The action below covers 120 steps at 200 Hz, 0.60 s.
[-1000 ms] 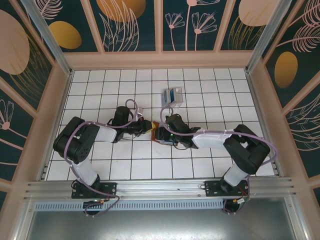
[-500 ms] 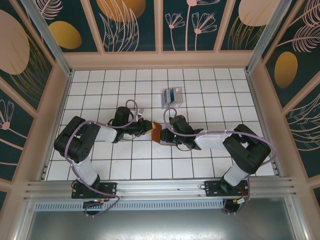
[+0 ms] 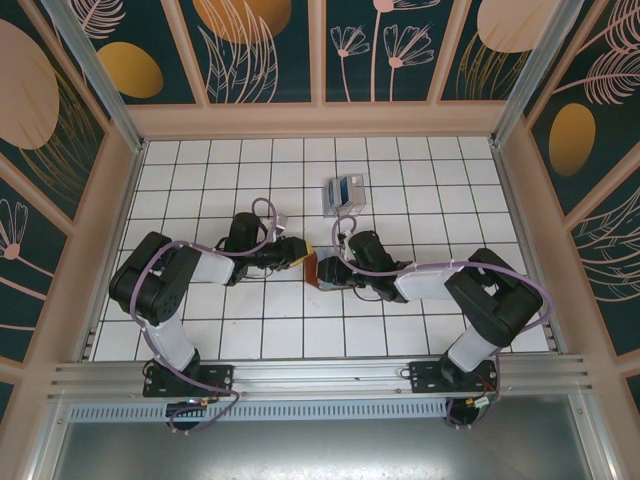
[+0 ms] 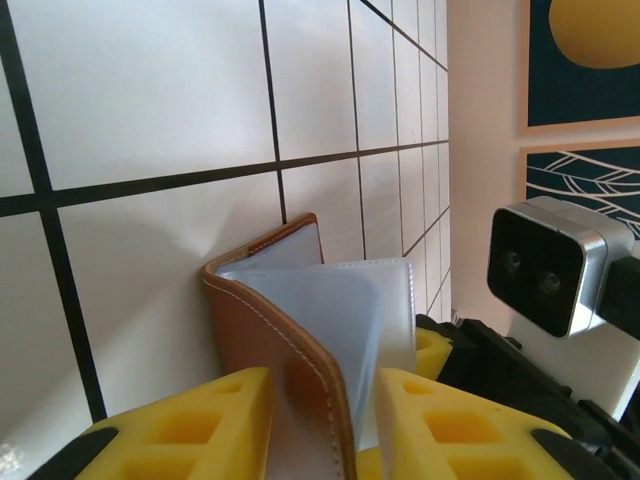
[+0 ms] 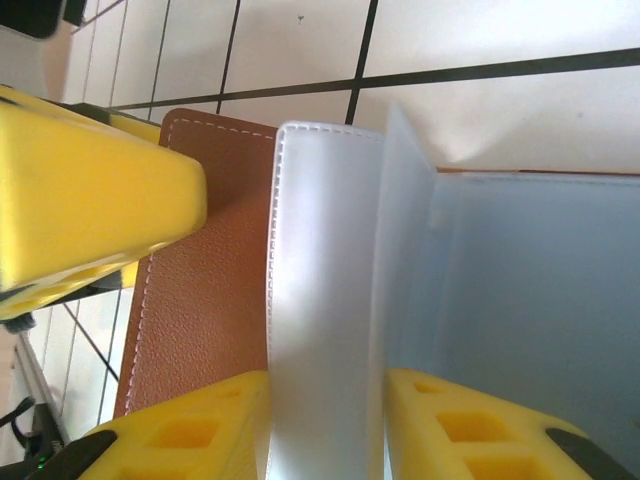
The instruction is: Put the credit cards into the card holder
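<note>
Top external view: the reddish-brown card holder [image 3: 312, 268] is seen propped open at mid tabletop [image 3: 440, 170], caught between the two arms. The blue credit cards [image 3: 347, 187] are seen in a clear plastic box [image 3: 330, 198] well apart from it, farther from the bases. In the left wrist view the left pincer [image 4: 325, 405] is shown spread a little around the leather cover, with a sliver of gap visible on each side, so no firm hold can be claimed for it. In the right wrist view the right pincer [image 5: 328, 410] is seen pinching the card holder by a clear inner sleeve [image 5: 320, 280], which fills the space between the yellow pads [image 5: 470, 430].

Trouble is judged likeliest on the slack left side. With the cover only loosely bracketed, it could flop shut or be dragged across the tiles if the sleeve is pulled. The thin plastic could be creased, or slipped out of the pads, by a sideways tug. Both pincers are crowded at the holder, so a collision is possible on any careless move. No pincer is free to fetch a card, and once either is withdrawn the pockets may close before a card is brought.
</note>
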Each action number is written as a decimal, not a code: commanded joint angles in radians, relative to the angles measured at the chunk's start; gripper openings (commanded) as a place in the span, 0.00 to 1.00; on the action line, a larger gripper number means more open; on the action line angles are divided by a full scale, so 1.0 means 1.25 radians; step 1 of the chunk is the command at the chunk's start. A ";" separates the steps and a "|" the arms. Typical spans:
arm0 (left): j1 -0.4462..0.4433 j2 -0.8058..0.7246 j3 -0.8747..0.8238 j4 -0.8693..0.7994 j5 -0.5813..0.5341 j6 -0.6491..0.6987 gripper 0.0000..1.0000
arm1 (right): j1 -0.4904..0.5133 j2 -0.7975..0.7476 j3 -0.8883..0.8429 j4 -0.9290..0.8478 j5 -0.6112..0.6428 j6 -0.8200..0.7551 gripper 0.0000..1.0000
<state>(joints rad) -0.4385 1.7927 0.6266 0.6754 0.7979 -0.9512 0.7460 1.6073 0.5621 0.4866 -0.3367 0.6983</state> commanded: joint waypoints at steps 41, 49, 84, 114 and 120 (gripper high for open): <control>0.003 0.032 0.024 -0.016 -0.018 0.049 0.32 | -0.010 0.010 -0.006 0.077 -0.079 0.011 0.39; 0.002 0.035 0.026 -0.018 -0.014 0.050 0.33 | -0.012 0.014 -0.005 0.080 -0.082 0.009 0.38; 0.002 0.028 0.023 0.010 0.002 0.037 0.36 | -0.012 0.038 0.009 0.097 -0.112 0.001 0.38; 0.002 0.021 0.017 0.020 0.004 0.028 0.38 | -0.011 0.057 0.007 0.109 -0.122 0.004 0.35; 0.002 0.020 0.015 0.021 0.004 0.030 0.38 | -0.011 0.058 0.006 0.112 -0.123 0.005 0.33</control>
<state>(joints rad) -0.4385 1.8282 0.6376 0.6701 0.7822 -0.9184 0.7361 1.6596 0.5564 0.5835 -0.4553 0.7128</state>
